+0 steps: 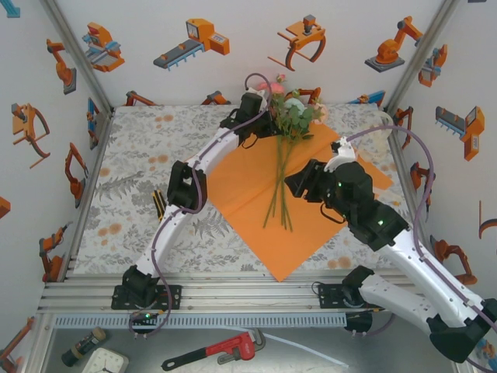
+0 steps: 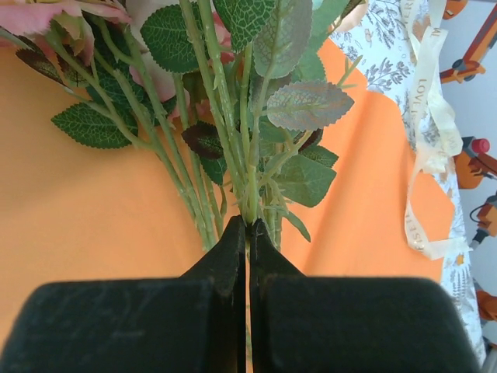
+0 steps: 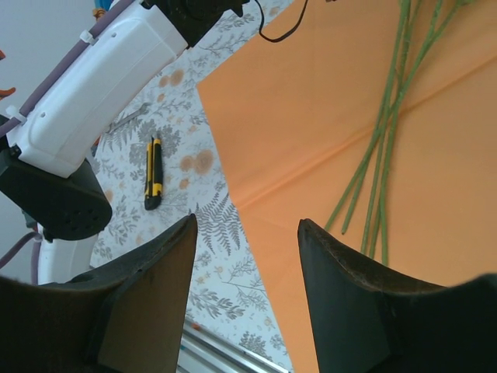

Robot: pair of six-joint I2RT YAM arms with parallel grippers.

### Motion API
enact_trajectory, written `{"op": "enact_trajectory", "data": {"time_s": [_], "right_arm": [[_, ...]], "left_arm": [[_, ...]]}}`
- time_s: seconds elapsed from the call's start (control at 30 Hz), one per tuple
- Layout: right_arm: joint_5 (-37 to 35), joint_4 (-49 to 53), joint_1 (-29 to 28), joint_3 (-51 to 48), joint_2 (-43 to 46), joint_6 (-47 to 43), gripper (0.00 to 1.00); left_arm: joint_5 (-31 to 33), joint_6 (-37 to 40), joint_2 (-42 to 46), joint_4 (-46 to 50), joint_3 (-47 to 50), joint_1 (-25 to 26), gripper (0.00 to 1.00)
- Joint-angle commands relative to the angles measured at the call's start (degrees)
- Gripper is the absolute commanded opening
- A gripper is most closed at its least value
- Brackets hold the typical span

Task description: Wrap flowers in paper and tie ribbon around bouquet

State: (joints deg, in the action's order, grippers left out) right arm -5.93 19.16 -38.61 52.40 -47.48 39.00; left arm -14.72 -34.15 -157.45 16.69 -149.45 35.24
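Because the flowers (image 2: pixel 307 105) must lie straight on the paper (image 2: pixel 93 225) for wrapping, their stems are pinched at the tips of the closed left gripper (image 2: pixel 247 227). The right gripper (image 3: pixel 247 233) is held open and empty, stem ends beyond its jaws; the ribbon (image 2: pixel 425 140) lies aside.

Overhead rear view, wrist close-ups, sharing paper (image 1: pixel 241 186)

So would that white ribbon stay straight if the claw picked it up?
Probably not. The ribbon lies in loose loops and twists beside the paper, so it looks floppy and would likely dangle. It is thin and narrow, so it is probably very light, and a push might just bunch it up rather than slide it.
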Motion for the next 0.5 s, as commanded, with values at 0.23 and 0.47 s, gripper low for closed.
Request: {"op": "enact_trajectory", "data": {"time_s": [0.23,0.47], "right_arm": [[-5.4,4.2,0.9,-1.2,3.1,-1.5,0.53],[-4.1,7.4,5.8,-0.7,1.1,1.0,0.54]], "left_arm": [[1.4,0.4,-2.1,-5.4,-1.3,-0.7,0.22],[1.7,4.2,6.7,-4.3,4.9,-0.8,0.43]]}}
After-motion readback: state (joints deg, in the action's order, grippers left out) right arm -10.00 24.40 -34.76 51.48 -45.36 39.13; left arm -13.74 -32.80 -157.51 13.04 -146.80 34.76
